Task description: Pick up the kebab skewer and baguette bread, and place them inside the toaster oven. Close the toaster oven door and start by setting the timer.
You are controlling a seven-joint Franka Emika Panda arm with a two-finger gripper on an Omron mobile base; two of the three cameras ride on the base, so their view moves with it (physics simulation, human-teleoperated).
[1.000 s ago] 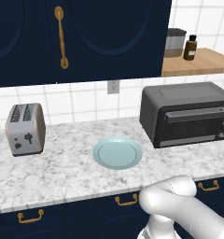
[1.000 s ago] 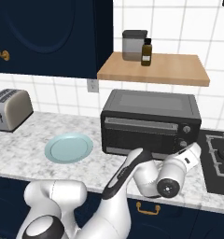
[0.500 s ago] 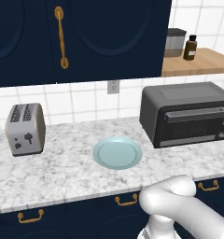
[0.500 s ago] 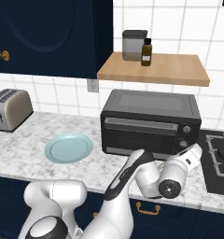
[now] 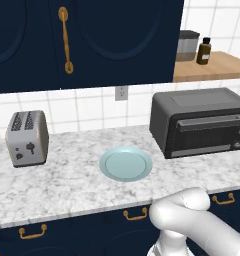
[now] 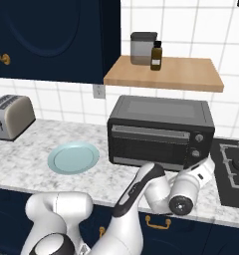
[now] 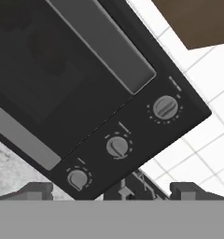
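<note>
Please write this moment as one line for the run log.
toaster oven door: closed | plate: empty | gripper: open, facing toaster oven knobs, holding nothing

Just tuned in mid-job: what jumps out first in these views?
The boxy dark grey toaster oven on the marble counter, door shut, with the hand camera close on its three round knobs. Left of it lies an empty pale blue plate, and further left a silver two-slot toaster.

The toaster oven (image 5: 199,122) is cut off at the picture's right edge.
</note>
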